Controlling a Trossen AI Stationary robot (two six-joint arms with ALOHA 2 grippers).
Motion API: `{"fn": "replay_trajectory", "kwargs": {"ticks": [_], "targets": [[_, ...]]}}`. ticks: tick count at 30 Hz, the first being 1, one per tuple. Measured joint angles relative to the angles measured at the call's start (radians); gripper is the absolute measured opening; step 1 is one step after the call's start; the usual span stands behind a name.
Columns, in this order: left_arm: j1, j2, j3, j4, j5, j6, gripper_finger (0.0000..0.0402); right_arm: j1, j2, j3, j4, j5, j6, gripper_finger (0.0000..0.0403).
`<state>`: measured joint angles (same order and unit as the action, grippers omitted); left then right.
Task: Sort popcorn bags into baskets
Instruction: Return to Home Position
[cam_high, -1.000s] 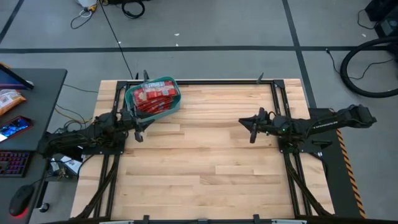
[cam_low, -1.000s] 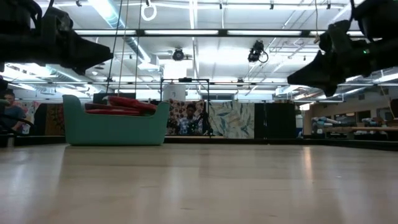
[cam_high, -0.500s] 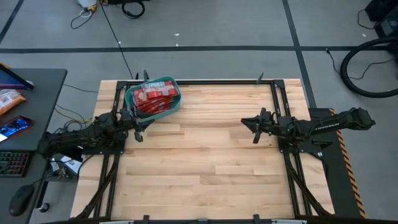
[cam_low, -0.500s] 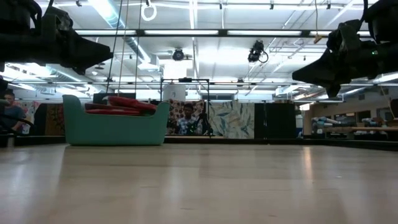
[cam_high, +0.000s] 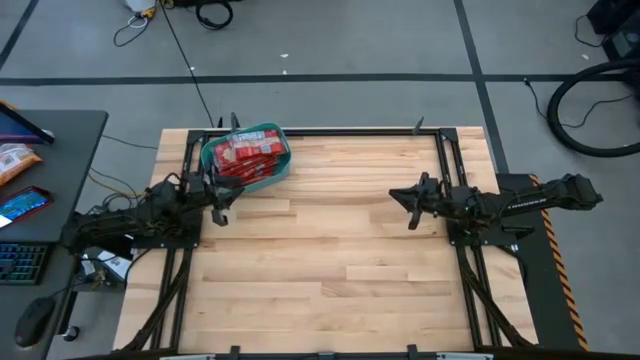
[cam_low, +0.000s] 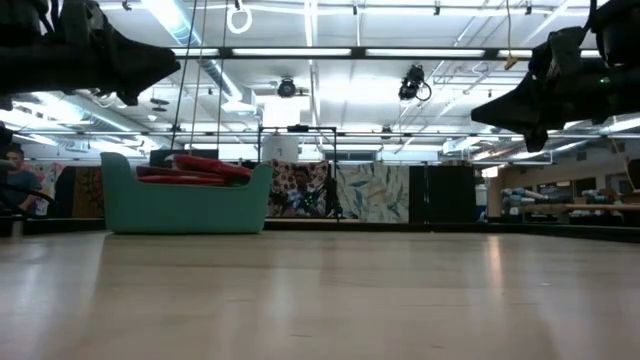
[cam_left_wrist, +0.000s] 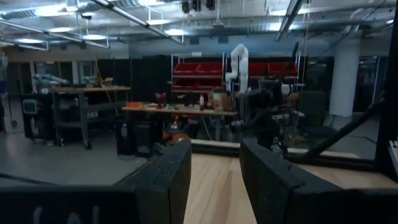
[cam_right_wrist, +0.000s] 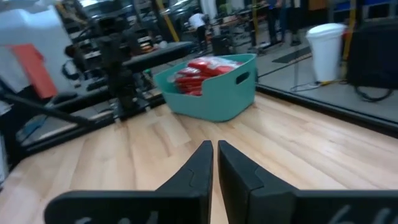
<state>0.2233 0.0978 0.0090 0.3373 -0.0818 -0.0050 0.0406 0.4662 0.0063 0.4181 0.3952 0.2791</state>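
The teal basket (cam_high: 278, 170) sat at the counter's (cam_high: 330, 250) far left corner, heaped with red popcorn bags (cam_high: 245, 152); left jaws hung apart just beside it; right jaws, together, over the counter's right half.

Both arms are held raised and stretched inward, facing each other; left claw (cam_left_wrist: 214, 154) is spread apart, right claw (cam_right_wrist: 214, 149) basically pinched together.

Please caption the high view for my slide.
Popcorn bags lie in the teal basket; the left gripper hovers beside it, the right gripper across the table.
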Motion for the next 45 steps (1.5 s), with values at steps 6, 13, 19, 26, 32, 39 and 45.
{"fn": "replay_trajectory", "kwargs": {"ticks": [6,13,19,26,32,39,45], "targets": [[0.0,0.0,0.0,0.003,0.0,-0.009,0.0141,-0.001,0.003,0.0,-0.033,0.03,-0.078,0.0025],[0.0,0.0,0.0,0.003,0.0,-0.009,0.0141,0.0,0.007,0.0,-0.033,0.03,-0.258,0.0025],[0.0,0.0,0.0,0.002,0.0,-0.009,0.0141,-0.001,0.007,0.0,-0.032,0.03,-0.256,0.0025],[0.0,0.0,0.0,0.002,0.0,-0.009,0.0141,-0.001,0.007,0.0,-0.031,0.03,-0.256,0.0025],[0.0,0.0,0.0,0.002,0.0,-0.009,0.0141,-0.001,0.007,0.0,-0.031,0.03,-0.256,0.0025],[0.0,0.0,0.0,0.002,0.0,-0.009,0.0141,-0.001,0.007,0.0,-0.031,0.03,-0.256,0.0025],[0.0,0.0,0.0,0.002,0.0,-0.009,0.0141,0.0,0.007,0.0,-0.031,0.03,-0.256,0.0025]]}}
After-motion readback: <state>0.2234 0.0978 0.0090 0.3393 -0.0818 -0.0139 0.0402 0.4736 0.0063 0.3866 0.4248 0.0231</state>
